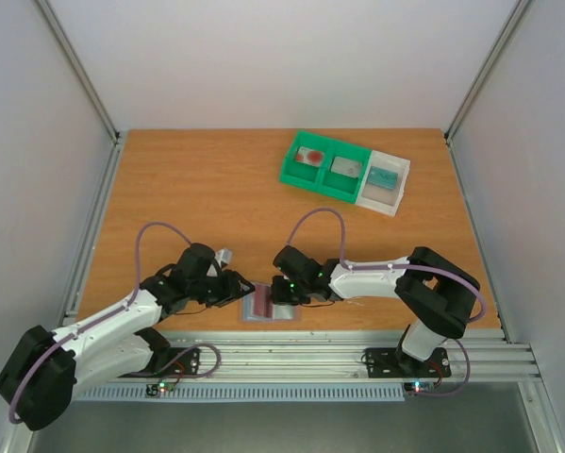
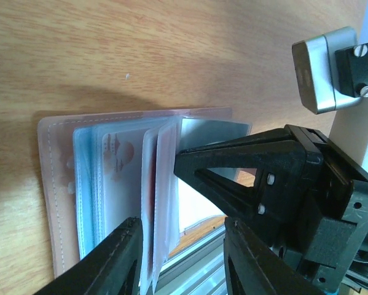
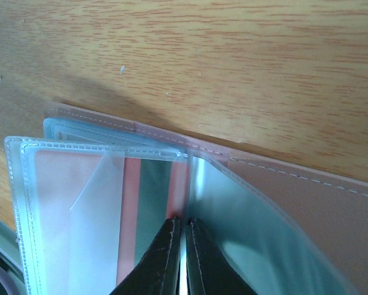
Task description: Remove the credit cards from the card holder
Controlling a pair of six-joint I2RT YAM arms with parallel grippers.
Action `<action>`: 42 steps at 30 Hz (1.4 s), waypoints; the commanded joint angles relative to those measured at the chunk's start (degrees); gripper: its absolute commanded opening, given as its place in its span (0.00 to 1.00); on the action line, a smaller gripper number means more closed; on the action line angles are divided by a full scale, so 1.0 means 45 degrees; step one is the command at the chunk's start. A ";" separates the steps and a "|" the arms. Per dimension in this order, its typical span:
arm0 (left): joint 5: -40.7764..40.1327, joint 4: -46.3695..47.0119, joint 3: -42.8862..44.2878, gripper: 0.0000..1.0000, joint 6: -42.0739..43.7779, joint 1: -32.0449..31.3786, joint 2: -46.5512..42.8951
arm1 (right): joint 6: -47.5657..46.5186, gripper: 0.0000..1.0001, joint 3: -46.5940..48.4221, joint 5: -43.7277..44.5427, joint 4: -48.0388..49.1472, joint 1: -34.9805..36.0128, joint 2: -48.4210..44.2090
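The card holder (image 1: 271,308) lies open near the table's front edge, a pinkish cover (image 2: 48,184) with clear plastic sleeves. One flat sleeve holds a whitish credit card with a red round blotch (image 2: 119,157). My right gripper (image 3: 182,220) is shut on one raised sleeve and holds it upright; a pink and dark green striped card (image 3: 147,203) shows in the sleeve beside it. My left gripper (image 2: 182,222) is open from the left, its jaws on either side of the raised sleeves. These sleeves rest against one left finger (image 2: 110,264).
A green and white compartment tray (image 1: 291,172) stands at the back right. It holds a red-blotched card (image 1: 310,156), a greyish one (image 1: 346,167) and a teal one (image 1: 384,176). The metal rail (image 1: 339,357) runs just in front of the card holder's near edge.
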 commanded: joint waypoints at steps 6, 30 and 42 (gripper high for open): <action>0.0414 0.1618 -0.0109 0.43 -0.0115 0.0029 0.0838 | 0.0136 0.06 -0.0325 0.0112 -0.0130 0.0094 0.0308; 0.0743 0.2588 -0.0237 0.47 0.0126 0.0028 0.1699 | 0.0274 0.06 -0.0465 0.0009 0.0155 0.0083 0.0446; 0.0745 0.3117 -0.0264 0.47 0.0249 0.0028 0.2223 | 0.0214 0.06 -0.0442 -0.0030 0.0201 0.0087 0.0509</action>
